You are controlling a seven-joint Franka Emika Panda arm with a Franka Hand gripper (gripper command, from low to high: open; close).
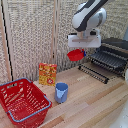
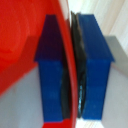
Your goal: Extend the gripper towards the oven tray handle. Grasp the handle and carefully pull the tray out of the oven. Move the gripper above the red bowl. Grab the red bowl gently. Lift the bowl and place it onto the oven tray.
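Jaws of gripper (image 1: pixel 80 49) pinching rim of red bowl (image 1: pixel 76 54), held in air beside tray (image 1: pixel 106 61) pulled from oven (image 1: pixel 118 48). Box (image 1: pixel 48 74) print unreadable.

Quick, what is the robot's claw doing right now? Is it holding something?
Gripper: closed on the rim of the red bowl, held up in the air near the oven.

Bulky, glossy white, with rounded links and a dark band at the joint between them. Ends in a white blocky claw (image 1: pixel 77 50) with a flat, pale housing. Close up in the wrist view, two squarish deep-blue fingertips (image 2: pixel 95 65), each lined on the inner face with worn black rubber padding.
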